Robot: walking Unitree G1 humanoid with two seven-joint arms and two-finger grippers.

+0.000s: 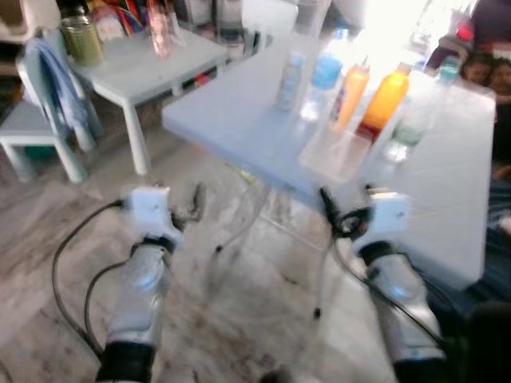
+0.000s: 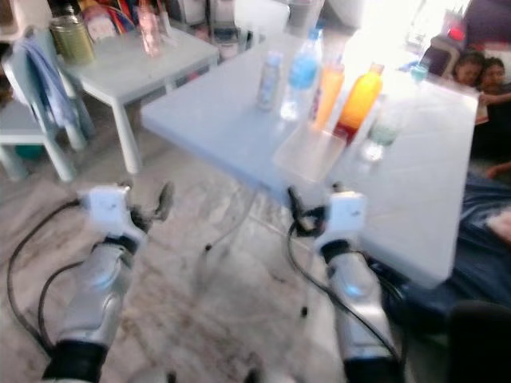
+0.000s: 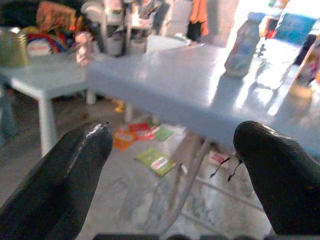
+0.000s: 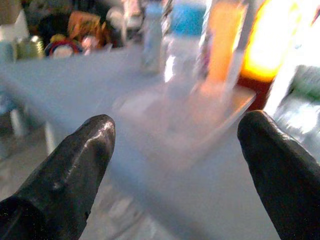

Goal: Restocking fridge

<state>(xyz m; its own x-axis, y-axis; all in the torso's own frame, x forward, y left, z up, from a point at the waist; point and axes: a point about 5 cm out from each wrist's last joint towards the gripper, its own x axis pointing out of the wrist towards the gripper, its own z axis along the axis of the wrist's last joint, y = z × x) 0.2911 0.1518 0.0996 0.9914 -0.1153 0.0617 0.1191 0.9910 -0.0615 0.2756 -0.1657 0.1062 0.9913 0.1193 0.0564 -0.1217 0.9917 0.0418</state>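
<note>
A: Left eye view, blurred: folding table (image 1: 263, 136) ahead, with a cluster of drinks near its far side. Among them a small pale bottle (image 1: 290, 80), a clear water bottle with a blue label (image 1: 322, 84), a slim orange bottle (image 1: 350, 94), a rounder orange bottle (image 1: 385, 99) and a clear bottle with a green (image 1: 409, 128) label. Just in front of the orange pair, a clear plastic tray (image 1: 337, 152).

B: And the grippers?

A: Left gripper (image 3: 172, 165) spread wide, holding nothing, short of the table edge, over the floor. Right gripper (image 4: 175, 165) likewise spread and empty, at the near edge, aimed at the tray and orange bottles.

B: Handling, at a guess?

A: Bottles probably full, so fairly heavy; smooth plastic, likely slippery, maybe yielding under a squeeze. Best taken around the middle of the body, kept upright. Tray light and thin; probably better gripped by a rim.
</note>
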